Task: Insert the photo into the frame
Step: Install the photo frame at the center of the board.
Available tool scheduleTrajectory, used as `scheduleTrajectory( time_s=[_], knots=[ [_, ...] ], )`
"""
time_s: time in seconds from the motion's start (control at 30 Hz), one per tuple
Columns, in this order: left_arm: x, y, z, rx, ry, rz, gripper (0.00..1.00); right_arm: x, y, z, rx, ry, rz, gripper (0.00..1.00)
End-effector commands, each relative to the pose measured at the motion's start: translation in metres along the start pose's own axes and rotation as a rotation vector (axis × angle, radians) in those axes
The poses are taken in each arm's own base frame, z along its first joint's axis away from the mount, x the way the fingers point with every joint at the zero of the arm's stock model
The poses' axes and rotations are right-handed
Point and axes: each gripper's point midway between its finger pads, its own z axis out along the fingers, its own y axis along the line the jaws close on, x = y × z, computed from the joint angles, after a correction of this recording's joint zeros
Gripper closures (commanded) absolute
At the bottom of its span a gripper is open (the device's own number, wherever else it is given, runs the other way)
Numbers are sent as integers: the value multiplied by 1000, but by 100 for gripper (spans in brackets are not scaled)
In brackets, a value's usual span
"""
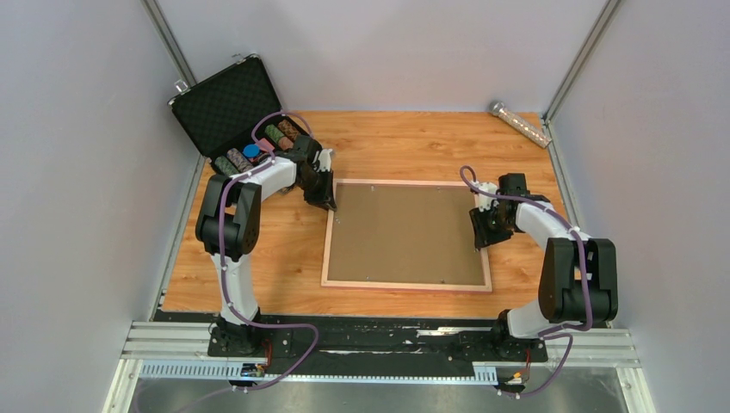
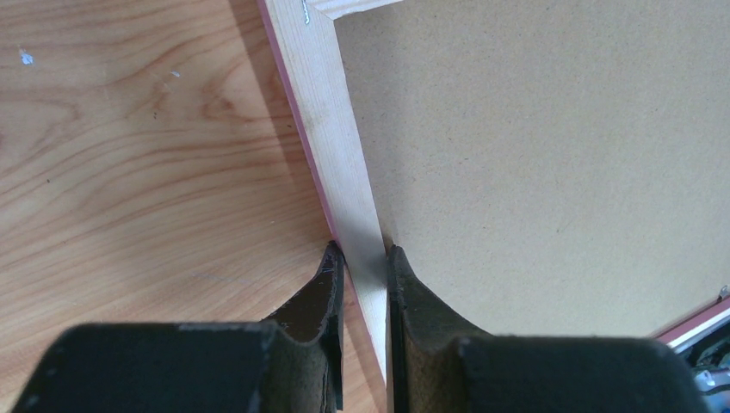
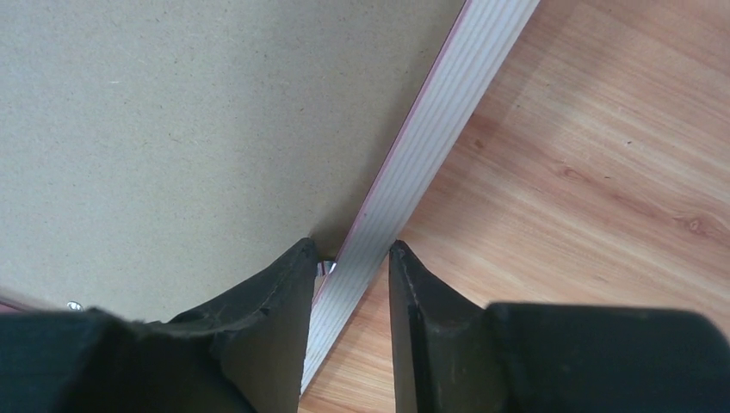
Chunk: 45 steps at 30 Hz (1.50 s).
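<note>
Frame [image 1: 405,285] lies face down mid-table [image 1: 284,258], long axis left to right, backing board [image 1: 405,232] up, photo out of sight. Right gripper [image 3: 351,254] straddles the right rail, grip unclear. Farther back, left gripper [image 2: 361,258] pinches the left rail tight.

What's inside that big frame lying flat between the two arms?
A plain brown backing board fills the frame. Anything beneath the board is covered, so it cannot be seen.
</note>
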Motion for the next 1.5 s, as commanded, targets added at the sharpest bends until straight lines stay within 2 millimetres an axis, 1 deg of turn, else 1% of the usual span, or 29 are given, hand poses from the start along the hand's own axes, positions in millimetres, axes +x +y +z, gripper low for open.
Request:
scheduleTrajectory(
  time_s=[0.0, 0.13, 0.27, 0.4, 0.5, 0.6, 0.7, 0.8, 0.93, 1.17, 1.47],
  knots=[
    [26, 21, 22, -54, 93, 29, 100, 1, 8, 2, -61, -5, -54, 64],
    [26, 21, 21, -57, 92, 29, 100, 2, 8, 1, -63, -4, -69, 61],
    [26, 22, 20, -58, 90, 29, 100, -3, 3, -2, -60, -24, -50, 59],
    [25, 21, 20, -57, 88, 30, 100, -17, -6, -9, -56, -70, 17, 55],
    [24, 21, 19, -58, 86, 29, 100, -33, -16, -17, -48, -111, 95, 53],
    [24, 21, 18, -58, 85, 31, 100, -47, -25, -23, -50, -148, 191, 52],
    [24, 22, 18, -60, 85, 32, 100, -60, -33, -24, -43, -174, 253, 52],
    [23, 23, 18, -59, 82, 33, 100, -71, -40, -21, -26, -184, 284, 52],
    [22, 23, 18, -53, 78, 35, 100, -80, -45, -14, -31, -186, 312, 53],
    [20, 21, 16, -45, 70, 50, 100, -79, -48, 4, -49, -162, 347, 55],
    [19, 20, 13, -41, 62, 61, 100, -84, -45, 14, -73, -151, 363, 58]
  ],
)
